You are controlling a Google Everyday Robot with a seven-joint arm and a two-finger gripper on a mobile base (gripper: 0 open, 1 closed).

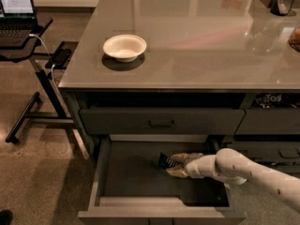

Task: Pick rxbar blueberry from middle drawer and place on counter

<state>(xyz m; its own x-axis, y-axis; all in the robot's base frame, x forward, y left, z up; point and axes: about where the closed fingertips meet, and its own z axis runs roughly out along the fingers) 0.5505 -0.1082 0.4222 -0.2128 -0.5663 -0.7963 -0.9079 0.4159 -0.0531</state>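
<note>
This looks like an office break room. A glossy grey tabletop [197, 41] sits over dark drawers, with a white bowl [124, 47] at ten o'clock. A laptop [16, 6] stands on a wheeled stand [35, 69] at the far ten o'clock corner, on a polished concrete floor [42, 172]. The gripper [173, 165] sits inside the open drawer [136, 172] at six o'clock.

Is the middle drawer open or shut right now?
Open. The middle drawer is pulled out, its flat bottom exposed, with the tool inside at the rxbar blueberry.
</note>
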